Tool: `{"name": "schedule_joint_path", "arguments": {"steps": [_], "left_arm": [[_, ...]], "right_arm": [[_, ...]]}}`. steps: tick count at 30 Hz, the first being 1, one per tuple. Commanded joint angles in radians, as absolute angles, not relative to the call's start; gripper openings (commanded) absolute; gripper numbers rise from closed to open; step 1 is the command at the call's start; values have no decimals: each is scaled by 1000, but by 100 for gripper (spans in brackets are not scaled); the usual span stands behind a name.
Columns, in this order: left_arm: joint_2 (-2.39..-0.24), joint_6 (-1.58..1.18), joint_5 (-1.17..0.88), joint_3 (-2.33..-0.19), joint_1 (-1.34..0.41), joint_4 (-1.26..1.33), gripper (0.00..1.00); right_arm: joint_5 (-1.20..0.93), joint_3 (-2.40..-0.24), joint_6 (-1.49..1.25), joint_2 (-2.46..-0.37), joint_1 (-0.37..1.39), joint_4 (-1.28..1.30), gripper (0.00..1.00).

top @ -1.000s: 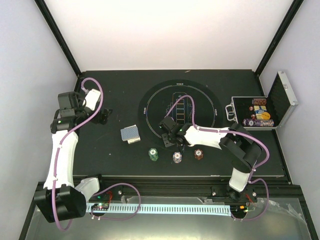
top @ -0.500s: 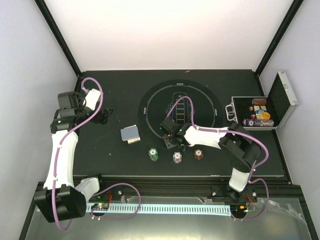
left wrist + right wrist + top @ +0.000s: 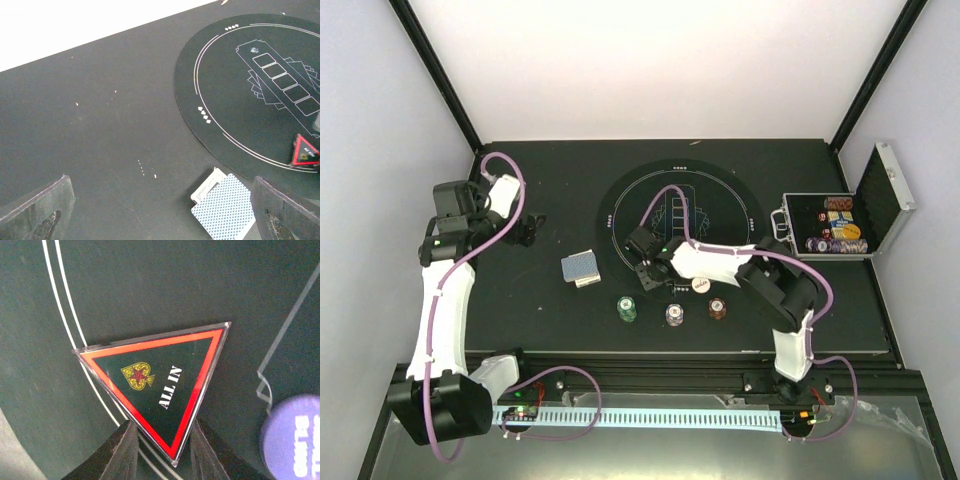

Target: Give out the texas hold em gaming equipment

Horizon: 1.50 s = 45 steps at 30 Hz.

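Note:
My right gripper [image 3: 645,262] is over the lower left edge of the round black mat [image 3: 720,195]. In the right wrist view it [image 3: 165,452] is shut on the lower corner of the red triangle marker [image 3: 160,380], marked "ALL IN". A purple button [image 3: 295,440] lies on the mat to its right. The marker also shows in the left wrist view [image 3: 305,151]. The cards [image 3: 581,268] lie stacked left of the mat. Green [image 3: 627,309], white [image 3: 674,314] and brown-red [image 3: 717,308] chip stacks stand in a row near the front. A white button [image 3: 701,284] lies by the mat's lower edge. My left gripper [image 3: 525,232] is open and empty, left of the cards [image 3: 225,205].
The open silver metal case [image 3: 835,225] with chips stands at the right edge of the table. The right arm stretches across the mat's lower part. The black table [image 3: 550,180] is walled at the back and on both sides.
My right gripper has moved a little to the left with the red triangle marker. The white button now shows beside the arm. The left arm has barely moved.

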State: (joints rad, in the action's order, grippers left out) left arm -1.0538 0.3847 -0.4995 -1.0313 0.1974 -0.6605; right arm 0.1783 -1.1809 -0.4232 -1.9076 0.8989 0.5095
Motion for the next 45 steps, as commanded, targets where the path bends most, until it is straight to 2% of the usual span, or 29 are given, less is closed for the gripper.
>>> {"name": "schedule_joint_path", "arguments": {"steps": [1, 8, 16, 21, 24, 27, 30, 35, 41, 45], "left_arm": [[-1055, 377, -525, -1085, 208, -688, 99], [-1058, 382, -516, -1092, 215, -722, 99], [-1073, 401, -506, -1104, 221, -777, 99], [-1060, 418, -503, -1101, 224, -793, 99], [-1062, 422, -507, -1099, 224, -801, 99], [-1065, 428, -508, -1103, 225, -811, 99], [-1064, 438, -511, -1100, 226, -816, 99], [-1070, 442, -525, -1104, 227, -821, 99], [-1076, 440, -533, -1111, 227, -818, 99], [-1077, 442, -538, -1116, 227, -820, 99]], "right_arm": [[201, -1302, -348, -2040, 895, 458, 31], [187, -1610, -283, -2225, 846, 550, 29], [157, -2059, -259, -2477, 821, 725, 29], [160, -2180, -270, -2510, 806, 792, 29], [175, -2100, -271, -2433, 805, 764, 36], [207, -1949, -281, -2319, 805, 720, 52], [238, -1750, -313, -2176, 805, 665, 67], [268, -1427, -383, -1947, 804, 579, 81], [279, -1166, -441, -1799, 804, 529, 85], [272, -1071, -464, -1743, 805, 501, 81]]}}
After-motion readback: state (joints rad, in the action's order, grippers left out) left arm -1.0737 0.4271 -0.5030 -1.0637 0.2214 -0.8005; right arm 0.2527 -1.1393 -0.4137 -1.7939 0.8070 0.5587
